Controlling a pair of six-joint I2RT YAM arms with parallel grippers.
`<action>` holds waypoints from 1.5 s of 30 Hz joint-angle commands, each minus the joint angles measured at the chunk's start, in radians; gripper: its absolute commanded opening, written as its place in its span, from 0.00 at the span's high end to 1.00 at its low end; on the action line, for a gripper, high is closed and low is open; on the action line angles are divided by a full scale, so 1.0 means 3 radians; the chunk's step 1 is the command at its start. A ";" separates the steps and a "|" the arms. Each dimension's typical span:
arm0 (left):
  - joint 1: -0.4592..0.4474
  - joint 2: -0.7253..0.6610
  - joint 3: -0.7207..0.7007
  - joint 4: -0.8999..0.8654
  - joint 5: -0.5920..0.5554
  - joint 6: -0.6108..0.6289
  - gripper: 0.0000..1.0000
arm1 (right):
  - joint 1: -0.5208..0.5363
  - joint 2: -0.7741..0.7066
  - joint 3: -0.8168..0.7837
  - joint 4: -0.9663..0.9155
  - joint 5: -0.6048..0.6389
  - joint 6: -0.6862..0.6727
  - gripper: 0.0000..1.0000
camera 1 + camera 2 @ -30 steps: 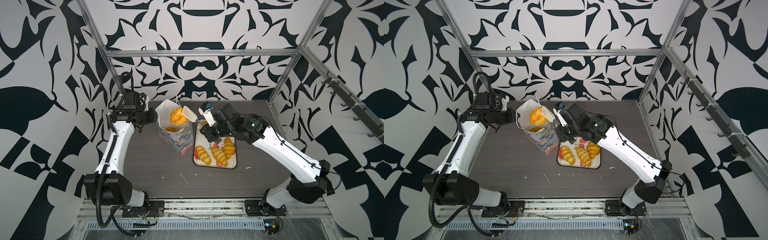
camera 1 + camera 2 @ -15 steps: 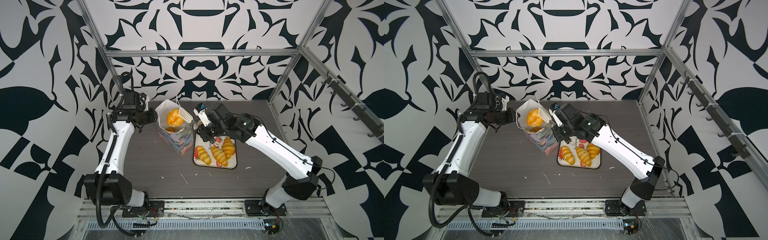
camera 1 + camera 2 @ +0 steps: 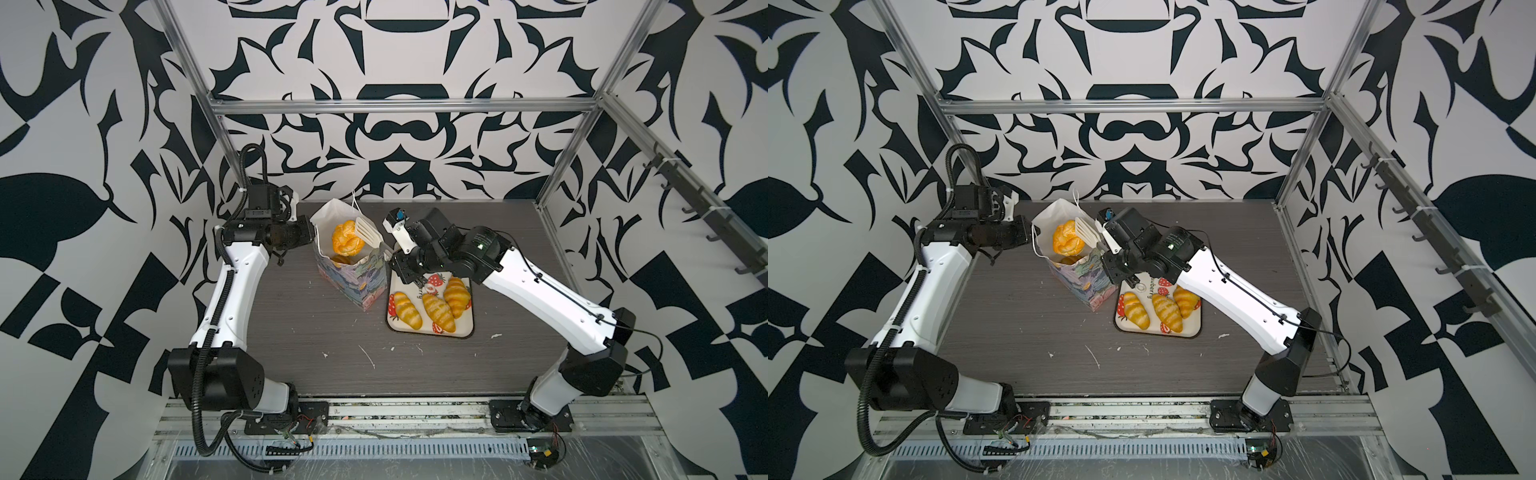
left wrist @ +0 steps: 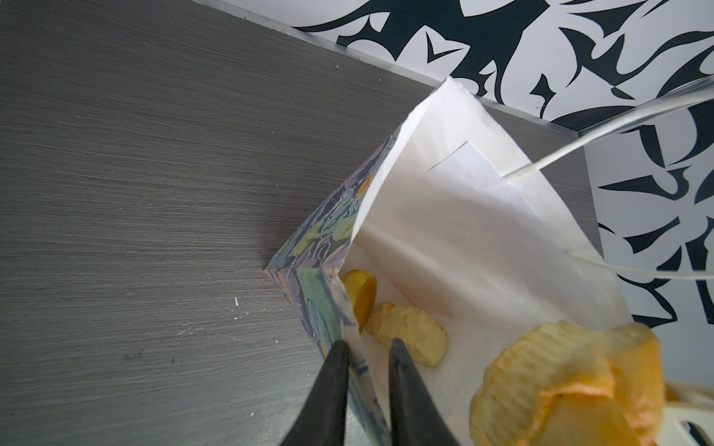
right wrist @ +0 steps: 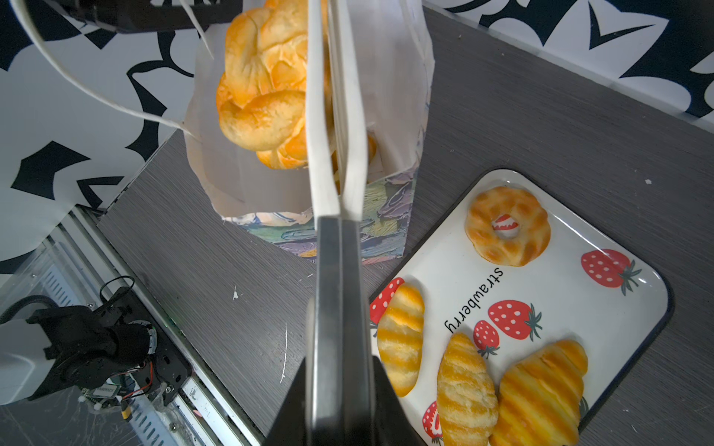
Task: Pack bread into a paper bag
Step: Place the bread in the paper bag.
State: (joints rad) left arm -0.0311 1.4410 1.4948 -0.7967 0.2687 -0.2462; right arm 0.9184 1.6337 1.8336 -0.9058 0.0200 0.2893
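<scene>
1. Risk: the bun (image 3: 347, 243) clamped in the white tongs (image 3: 368, 232) hangs at the mouth of the paper bag (image 3: 353, 282). It looks narrower than the opening, but it could catch on the rim or, if let go off-centre, fall onto the tabletop (image 3: 311, 332).
2. Risk: the bag is steadied at one rim only. A downward shove from the tongs could pull the paper out of that pinch or tip the bag.
3. Risk: a white cord handle (image 5: 96, 96) runs close by the tongs and may snag.
4. Left gripper (image 4: 369, 347): the arm reaches in from the bag's left side with the forearm roughly level. The jaws are almost closed, with the bag's rim paper pinched between them.
5. Right gripper (image 5: 340, 370): the arm is stretched over the tray (image 5: 572, 309), with the wrist aimed at the bag. The jaws are fully closed on the tongs' handle.
6. Rest of the bread: some pieces (image 4: 405, 332) lie in the bag's bottom. Three croissants (image 3: 438, 311) and a ring bun (image 5: 508, 226) lie on the tray, just beside the bag.
</scene>
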 commanded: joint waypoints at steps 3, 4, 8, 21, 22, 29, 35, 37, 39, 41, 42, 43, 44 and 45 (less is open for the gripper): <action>-0.0009 -0.0058 -0.0053 -0.0080 0.0004 0.0007 0.77 | 0.0016 -0.0052 0.0054 0.0233 0.0056 0.0017 0.78; -0.0009 -0.0054 -0.0054 -0.0080 -0.0001 0.0007 0.77 | 0.0021 -0.0046 0.0054 0.0228 0.0056 0.0017 0.78; -0.0012 -0.0058 -0.0053 -0.0080 -0.0003 0.0008 0.77 | 0.0020 -0.0041 0.0026 0.0235 0.0067 0.0015 0.78; -0.0013 -0.0048 -0.0043 -0.0085 0.0008 0.0007 0.75 | 0.0017 -0.0055 -0.0027 0.0210 0.0067 0.0011 0.73; -0.0009 -0.0045 -0.0043 -0.0085 0.0008 0.0005 0.74 | 0.0016 -0.0056 -0.0024 0.0211 0.0066 0.0011 0.72; -0.0009 -0.0039 -0.0032 -0.0085 0.0014 0.0005 0.73 | 0.0019 -0.0055 0.0016 0.0197 0.0067 0.0002 0.67; -0.0009 -0.0022 -0.0026 -0.0085 0.0024 0.0006 0.73 | 0.0021 -0.0051 0.0072 0.0171 0.0076 -0.0014 0.66; -0.0009 -0.0021 -0.0023 -0.0090 0.0022 0.0007 0.74 | 0.0021 -0.0057 0.0093 0.0156 0.0086 -0.0021 0.66; -0.0011 -0.0022 -0.0023 -0.0090 0.0025 0.0008 0.75 | 0.0019 -0.0071 0.0127 0.0135 0.0112 -0.0034 0.66; -0.0009 -0.0023 -0.0023 -0.0090 0.0021 0.0006 0.75 | 0.0022 -0.0100 0.0151 0.0113 0.0146 -0.0066 0.66; -0.0011 -0.0023 -0.0026 -0.0089 0.0022 0.0008 0.75 | 0.0019 -0.0119 0.0167 0.0096 0.0169 -0.0077 0.66; -0.0011 -0.0023 -0.0029 -0.0090 0.0015 0.0006 0.75 | 0.0017 -0.0131 0.0188 0.0076 0.0192 -0.0087 0.66; -0.0010 -0.0023 -0.0025 -0.0088 0.0015 0.0003 0.75 | 0.0013 -0.0159 0.0200 0.0055 0.0229 -0.0105 0.66; -0.0011 -0.0027 -0.0030 -0.0089 0.0015 0.0007 0.75 | 0.0015 -0.0186 0.0216 0.0041 0.0261 -0.0127 0.66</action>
State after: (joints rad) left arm -0.0315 1.4410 1.4948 -0.7971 0.2691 -0.2455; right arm 0.9184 1.6325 1.8378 -0.9119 0.0528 0.2783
